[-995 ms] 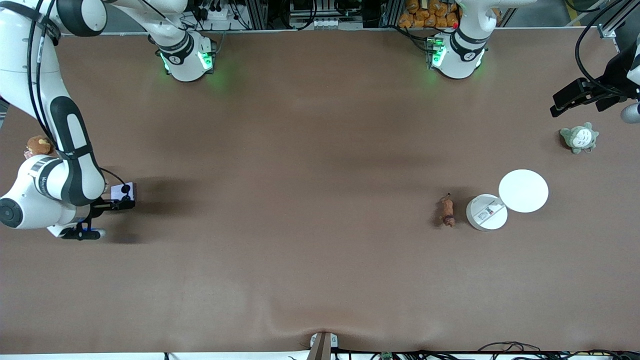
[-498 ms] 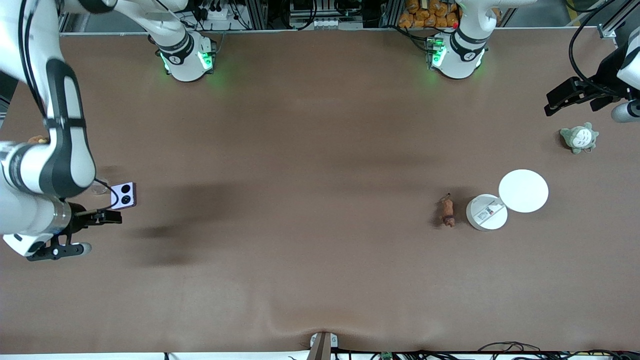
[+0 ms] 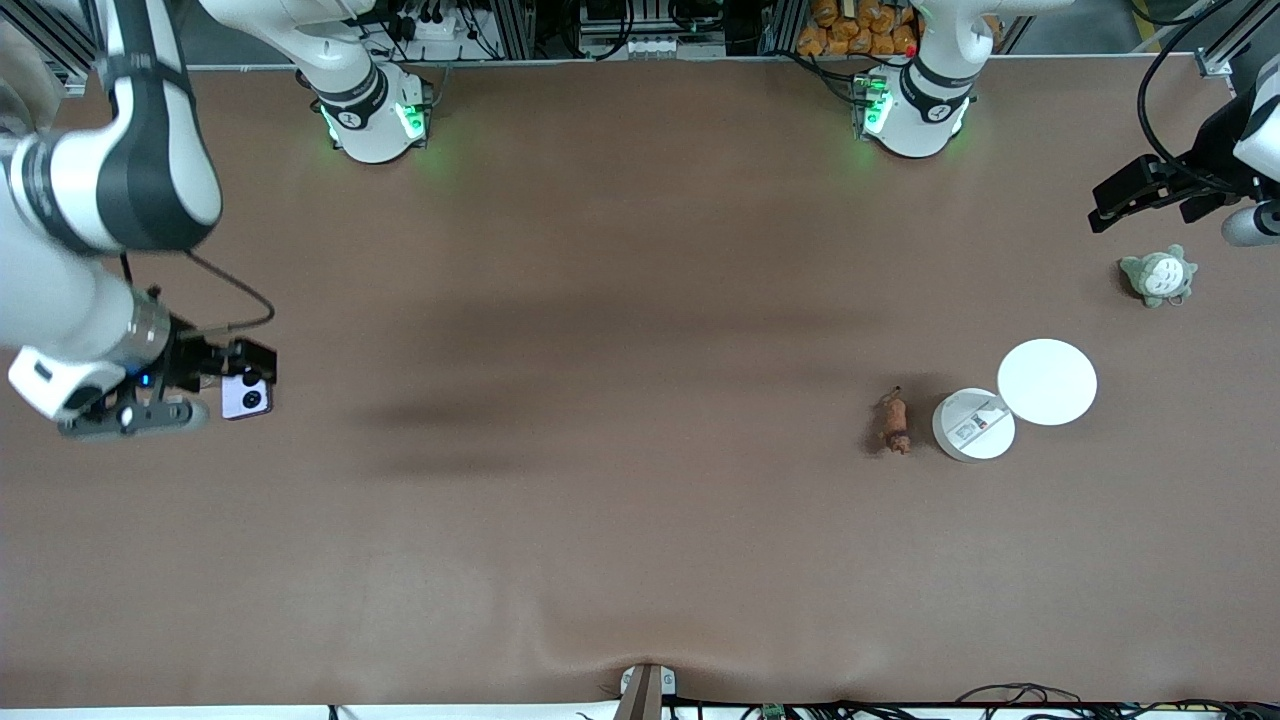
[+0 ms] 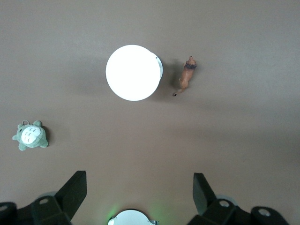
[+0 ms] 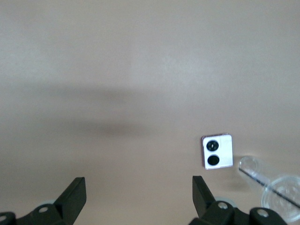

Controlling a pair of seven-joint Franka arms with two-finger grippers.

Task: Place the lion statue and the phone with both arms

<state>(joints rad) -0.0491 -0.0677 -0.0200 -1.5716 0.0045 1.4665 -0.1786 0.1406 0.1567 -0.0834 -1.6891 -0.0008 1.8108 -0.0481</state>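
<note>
The phone (image 3: pixel 246 397) lies flat on the bench (image 3: pixel 620 500) at the right arm's end, well apart from the lion (image 3: pixel 893 422), and the right tool (image 3: pixel 225 362) hangs in the air over it with its fingers (image 5: pixel 75 194) spread wide and nothing between them. The lion lies on its side toward the left arm's end, just beside a small white disc (image 3: pixel 972 425) that a larger white disc (image 3: pixel 1047 381) overlaps. The left tool (image 3: pixel 1135 195) waits up over that end of the bench near a grey-green plush (image 3: pixel 1158 276), its fingers (image 4: pixel 75 190) also wide apart and empty.
</note>
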